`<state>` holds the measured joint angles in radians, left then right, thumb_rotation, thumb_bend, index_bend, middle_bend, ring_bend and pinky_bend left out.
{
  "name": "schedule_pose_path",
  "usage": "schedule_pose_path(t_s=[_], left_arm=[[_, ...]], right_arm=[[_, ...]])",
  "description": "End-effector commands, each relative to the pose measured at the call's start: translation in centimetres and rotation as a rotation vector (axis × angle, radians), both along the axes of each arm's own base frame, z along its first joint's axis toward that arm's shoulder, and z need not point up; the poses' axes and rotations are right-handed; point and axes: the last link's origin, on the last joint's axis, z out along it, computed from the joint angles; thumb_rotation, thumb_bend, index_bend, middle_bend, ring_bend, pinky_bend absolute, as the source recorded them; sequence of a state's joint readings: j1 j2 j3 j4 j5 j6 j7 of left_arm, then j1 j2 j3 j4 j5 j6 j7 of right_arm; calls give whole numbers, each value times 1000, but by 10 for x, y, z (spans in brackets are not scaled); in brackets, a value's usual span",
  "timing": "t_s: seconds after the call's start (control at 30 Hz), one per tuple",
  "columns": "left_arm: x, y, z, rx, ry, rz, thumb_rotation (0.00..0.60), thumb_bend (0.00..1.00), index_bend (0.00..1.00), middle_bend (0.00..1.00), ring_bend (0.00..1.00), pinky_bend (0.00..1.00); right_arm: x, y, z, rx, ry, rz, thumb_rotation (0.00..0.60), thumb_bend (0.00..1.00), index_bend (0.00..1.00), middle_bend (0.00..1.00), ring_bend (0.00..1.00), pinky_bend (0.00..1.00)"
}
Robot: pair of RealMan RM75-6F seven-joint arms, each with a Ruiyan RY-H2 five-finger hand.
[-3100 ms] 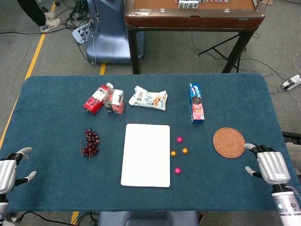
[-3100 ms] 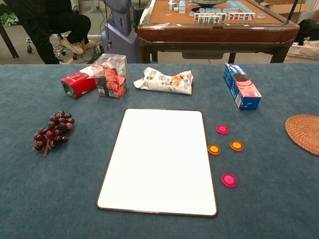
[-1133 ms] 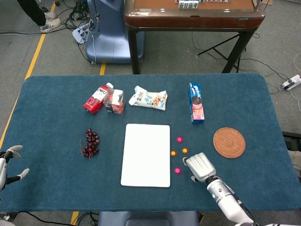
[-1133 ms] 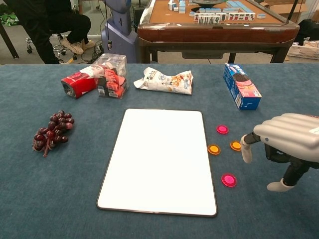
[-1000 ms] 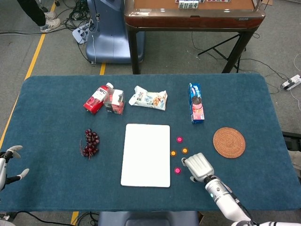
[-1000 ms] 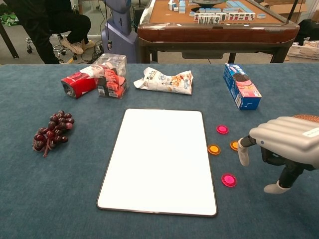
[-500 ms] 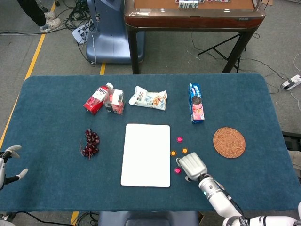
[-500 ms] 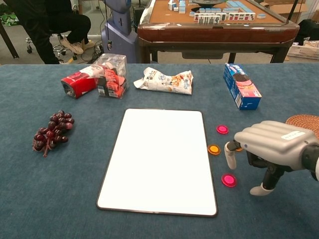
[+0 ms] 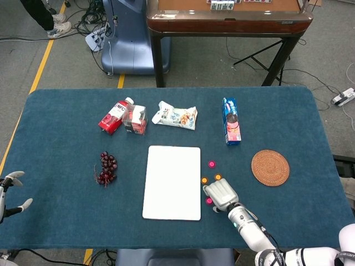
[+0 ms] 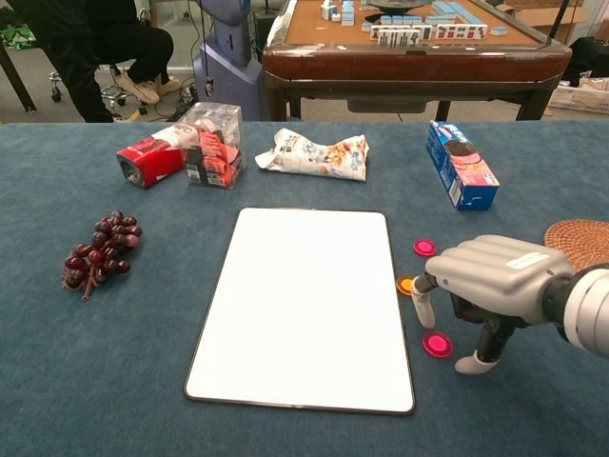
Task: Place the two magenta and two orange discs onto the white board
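Observation:
The white board (image 9: pixel 172 182) (image 10: pixel 304 303) lies flat in the middle of the blue table. To its right lie a far magenta disc (image 9: pixel 211 164) (image 10: pixel 424 248), two orange discs (image 9: pixel 204 180) (image 9: pixel 218 177) and a near magenta disc (image 9: pixel 209 201) (image 10: pixel 437 344). My right hand (image 9: pixel 221 194) (image 10: pixel 490 276) hovers palm down beside them, fingers spread and holding nothing. In the chest view one orange disc (image 10: pixel 405 286) peeks out beside a fingertip; the other is hidden behind the hand. The left hand (image 9: pixel 8 191) sits at the table's left edge, fingers apart and empty.
Purple grapes (image 9: pixel 106 168) lie left of the board. Along the far side are a red carton (image 9: pixel 115 116), a clear snack pack (image 9: pixel 135 119), a white snack bag (image 9: pixel 176 116) and a blue cookie box (image 9: pixel 231 121). A woven coaster (image 9: pixel 270 167) lies right of the discs.
My right hand has come from the table's right edge leftward, now just nearer than the orange discs and nearly touching the near magenta one. The discs have stayed put; the left hand has shifted slightly left.

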<state>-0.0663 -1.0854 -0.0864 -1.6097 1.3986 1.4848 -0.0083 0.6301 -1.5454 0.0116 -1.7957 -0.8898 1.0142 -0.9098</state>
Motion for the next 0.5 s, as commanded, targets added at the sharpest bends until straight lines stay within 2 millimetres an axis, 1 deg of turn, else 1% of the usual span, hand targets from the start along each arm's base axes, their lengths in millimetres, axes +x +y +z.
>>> schedule_pose_path(t_s=[0.03,0.5], left_arm=[[0,0,0,-2,0,-1,600,26,347,470,396,544],[0,0,0,-5,-2,0,600,26,347,470,396,544]], right_arm=[[0,-1,0,-3,-2,-3,600,139,440,1000,1000,1000],[0,-6,-7,-4,11,-11,600,155,473,1000,1000,1000]])
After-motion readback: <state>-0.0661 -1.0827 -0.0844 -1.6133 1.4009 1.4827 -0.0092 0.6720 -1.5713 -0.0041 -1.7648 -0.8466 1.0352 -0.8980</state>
